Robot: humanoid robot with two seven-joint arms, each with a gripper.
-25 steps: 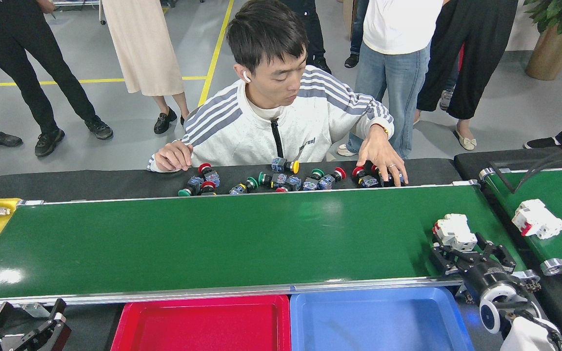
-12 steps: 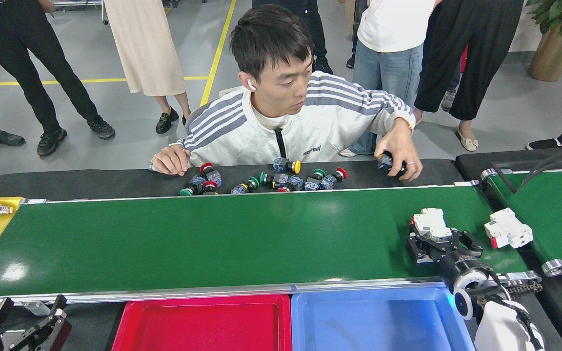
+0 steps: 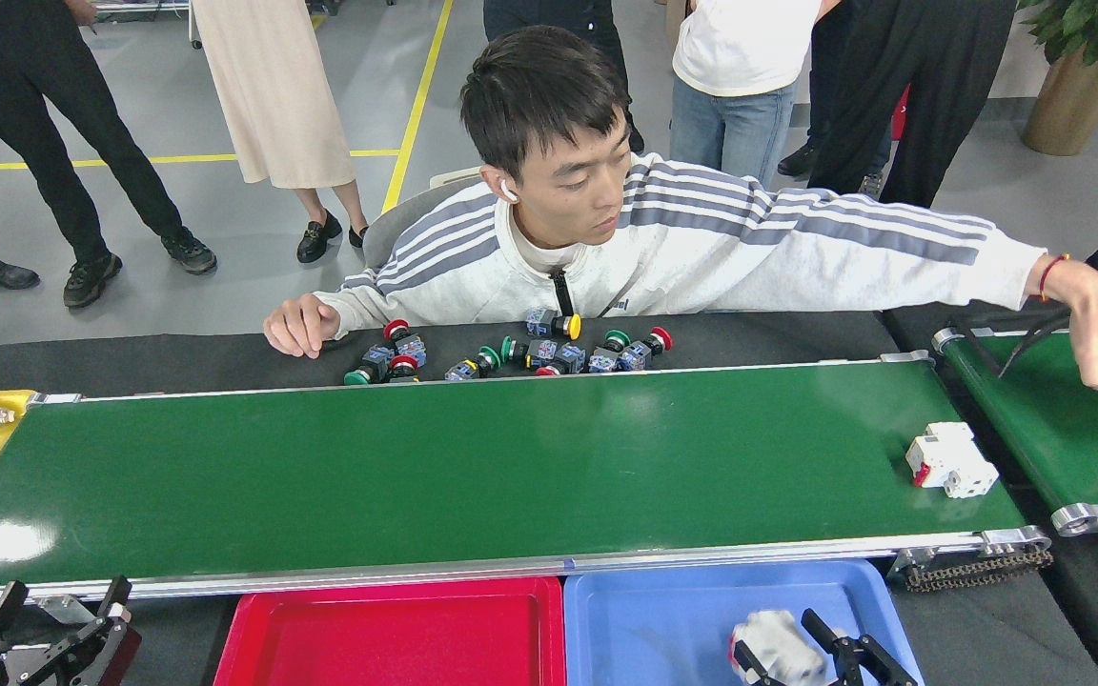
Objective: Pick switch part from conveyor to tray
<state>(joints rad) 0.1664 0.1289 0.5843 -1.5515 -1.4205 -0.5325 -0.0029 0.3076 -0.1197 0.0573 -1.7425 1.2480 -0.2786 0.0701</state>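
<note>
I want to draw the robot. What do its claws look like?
Both are black metal. The left gripper, at the bottom left corner, has thin jointed fingers like little linked bars, with silvery bits on them. The right gripper, over the blue tray, shows two thin black fingers of the same jointed kind. Its arm is out of view.

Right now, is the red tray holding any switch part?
No. The red tray shows only bare red floor, while the one white switch part off the belt sits at the right gripper over the blue tray.
</note>
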